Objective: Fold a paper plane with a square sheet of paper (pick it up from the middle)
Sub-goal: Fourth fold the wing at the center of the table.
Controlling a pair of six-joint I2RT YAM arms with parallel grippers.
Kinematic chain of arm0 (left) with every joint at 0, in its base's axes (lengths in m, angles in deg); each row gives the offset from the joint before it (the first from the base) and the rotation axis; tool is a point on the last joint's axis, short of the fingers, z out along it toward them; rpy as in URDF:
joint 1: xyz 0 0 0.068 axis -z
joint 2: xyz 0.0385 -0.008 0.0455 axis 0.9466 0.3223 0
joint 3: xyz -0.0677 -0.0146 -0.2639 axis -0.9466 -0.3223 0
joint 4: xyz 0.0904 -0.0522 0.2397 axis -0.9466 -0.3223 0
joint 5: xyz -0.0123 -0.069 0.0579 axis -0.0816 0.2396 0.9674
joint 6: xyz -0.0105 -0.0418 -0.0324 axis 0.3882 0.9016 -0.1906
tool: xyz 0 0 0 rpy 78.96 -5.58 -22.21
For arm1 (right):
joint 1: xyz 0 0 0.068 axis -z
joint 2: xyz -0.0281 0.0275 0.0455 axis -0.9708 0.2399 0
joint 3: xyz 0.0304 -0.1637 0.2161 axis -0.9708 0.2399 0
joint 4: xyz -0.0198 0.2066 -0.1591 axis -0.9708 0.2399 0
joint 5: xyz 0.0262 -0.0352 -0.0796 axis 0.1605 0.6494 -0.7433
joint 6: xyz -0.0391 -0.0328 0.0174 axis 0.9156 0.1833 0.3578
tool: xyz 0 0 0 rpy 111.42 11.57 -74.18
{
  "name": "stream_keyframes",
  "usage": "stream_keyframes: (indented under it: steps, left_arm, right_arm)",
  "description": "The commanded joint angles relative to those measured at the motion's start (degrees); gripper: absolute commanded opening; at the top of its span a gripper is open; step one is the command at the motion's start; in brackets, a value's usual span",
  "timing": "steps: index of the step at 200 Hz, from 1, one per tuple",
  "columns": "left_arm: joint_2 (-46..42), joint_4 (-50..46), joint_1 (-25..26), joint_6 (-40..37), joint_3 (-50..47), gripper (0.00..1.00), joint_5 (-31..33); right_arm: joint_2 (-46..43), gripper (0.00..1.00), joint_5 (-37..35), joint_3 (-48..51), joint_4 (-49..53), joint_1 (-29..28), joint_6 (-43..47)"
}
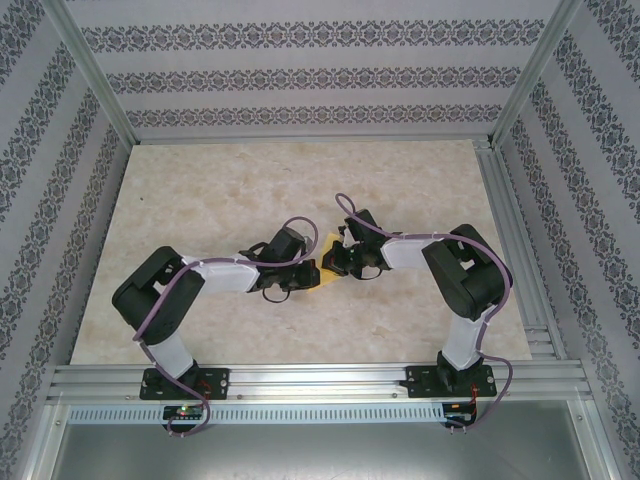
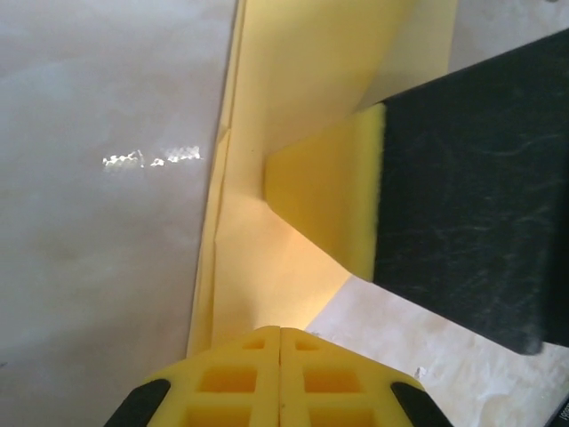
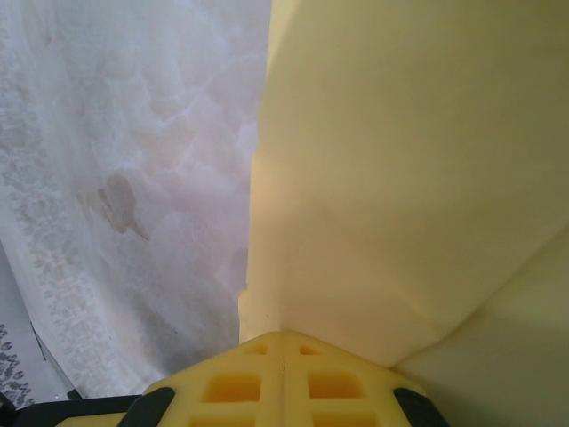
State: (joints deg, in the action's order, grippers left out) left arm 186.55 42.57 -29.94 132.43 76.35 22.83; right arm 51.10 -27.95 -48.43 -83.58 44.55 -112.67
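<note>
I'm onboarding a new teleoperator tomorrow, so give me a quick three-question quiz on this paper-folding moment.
1. Multiple choice: the yellow paper is A) lying flat and untouched, B) gripped from two sides, C) crumpled into a ball.
2. True or false: the left gripper has its fingers shut on the paper.
3. Short answer: whose black finger with a yellow pad crosses the left wrist view?
Key: 1 B; 2 true; 3 the right gripper.

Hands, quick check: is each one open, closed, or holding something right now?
Left hand: closed, pinching the yellow paper.
Right hand: closed on the same yellow paper.
</note>
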Motion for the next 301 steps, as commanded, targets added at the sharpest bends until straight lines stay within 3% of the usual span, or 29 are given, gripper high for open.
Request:
stream_keyframes:
  steps: [1, 46, 100, 199, 242, 301]
  left_arm:
    - [1.4, 2.7, -0.6, 0.8, 0.5, 0.07, 1.8]
    - [1.1, -0.6, -0.6, -0.9, -0.5, 0.05, 4.3]
    - [2.3, 0.6, -0.6, -0.6, -1.8, 0.01, 2.9]
    - [1.3, 2.1, -0.7, 0.3, -1.8, 0.00, 1.4]
    - [-2.8, 0.9, -0.7, 1.4, -0.3, 0.12, 2.6]
    - [1.3, 0.9, -0.7, 2.0, -0.3, 0.10, 2.9]
  right_arm:
    - [2.5, 0.03, -4.7, 0.9, 2.2, 1.0, -0.4]
    - [0.1, 0.04, -3.2, 0.1, 1.4, 1.4, 0.9]
    - [-2.9, 0.04, -2.1, -1.4, 4.1, -0.4, 2.1]
    - [-0.1, 0.04, -1.5, -1.4, 3.0, -2.6, 0.0]
    - [0.4, 0.03, -3.1, -0.5, 4.3, -2.2, 0.2]
    - [0.6, 0.03, -3.0, -0.5, 3.6, -2.1, 0.0]
